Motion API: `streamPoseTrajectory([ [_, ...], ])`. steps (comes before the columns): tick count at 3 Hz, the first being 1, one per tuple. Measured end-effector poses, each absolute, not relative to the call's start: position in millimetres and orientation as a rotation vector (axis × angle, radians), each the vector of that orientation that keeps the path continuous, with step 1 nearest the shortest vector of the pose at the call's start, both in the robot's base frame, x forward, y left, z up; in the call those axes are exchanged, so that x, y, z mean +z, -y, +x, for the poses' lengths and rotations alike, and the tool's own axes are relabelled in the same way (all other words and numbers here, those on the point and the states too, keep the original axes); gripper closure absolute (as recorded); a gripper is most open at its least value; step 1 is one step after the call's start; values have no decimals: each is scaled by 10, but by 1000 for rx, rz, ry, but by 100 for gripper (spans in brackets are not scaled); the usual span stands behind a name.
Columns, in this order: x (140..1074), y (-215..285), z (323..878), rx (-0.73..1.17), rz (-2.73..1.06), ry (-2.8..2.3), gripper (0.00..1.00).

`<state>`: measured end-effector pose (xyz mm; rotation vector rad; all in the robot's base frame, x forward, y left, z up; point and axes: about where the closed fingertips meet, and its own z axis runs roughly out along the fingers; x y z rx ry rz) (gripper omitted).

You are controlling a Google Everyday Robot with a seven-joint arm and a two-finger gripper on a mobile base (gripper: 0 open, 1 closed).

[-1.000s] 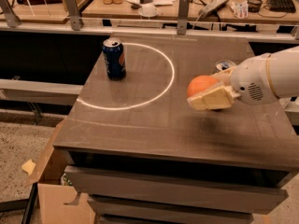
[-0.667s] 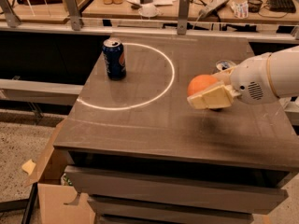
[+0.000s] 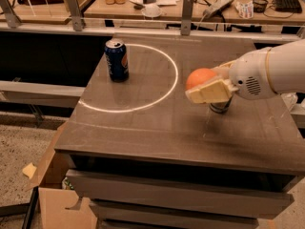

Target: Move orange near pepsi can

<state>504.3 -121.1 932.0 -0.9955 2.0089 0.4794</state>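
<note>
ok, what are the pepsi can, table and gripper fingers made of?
The pepsi can: likely metal, glossy blue print, silvery rim. The table: dark wood or laminate, semi-gloss, faintly mirrors the can. The gripper, shut on the orange above the table's right side: fingers matte beige, plastic or rubber perhaps.

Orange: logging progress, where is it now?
Camera view: the orange is right of centre, held in the gripper above the table, far right of the pepsi can.
</note>
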Motion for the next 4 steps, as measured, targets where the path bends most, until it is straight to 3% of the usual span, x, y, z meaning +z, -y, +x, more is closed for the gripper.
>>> streamPoseTrajectory([
  [4,9388,317,6329,347,-1277,-1869,100],
])
